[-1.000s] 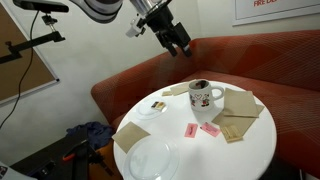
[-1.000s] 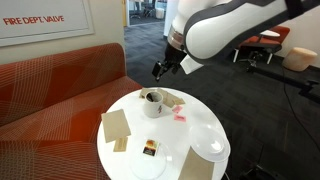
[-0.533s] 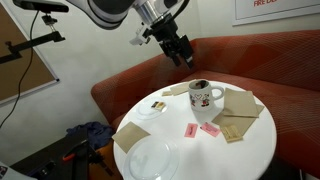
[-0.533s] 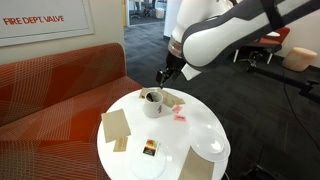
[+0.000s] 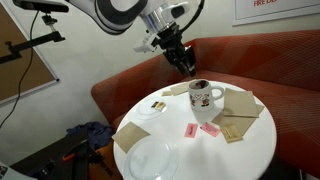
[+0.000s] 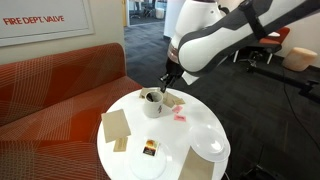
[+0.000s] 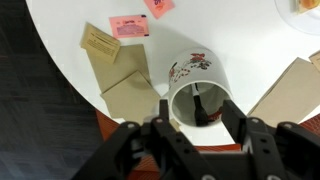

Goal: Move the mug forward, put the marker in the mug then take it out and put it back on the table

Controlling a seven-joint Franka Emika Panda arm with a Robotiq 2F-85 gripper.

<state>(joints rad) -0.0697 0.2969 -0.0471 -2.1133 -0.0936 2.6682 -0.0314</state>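
Upright mug [image 7: 192, 72]: spread-open jaws above could clip its rim, near bench [image 7: 250, 40] edge.
Marker [image 7: 197, 104]: dim inside; grasp may miss.

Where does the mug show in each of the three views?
Exterior view: the mug is right of centre.
Exterior view: the mug is at centre, slightly left.
Wrist view: the mug is at lower centre, seen from above.
Shared landmark: pink packets near the mug.
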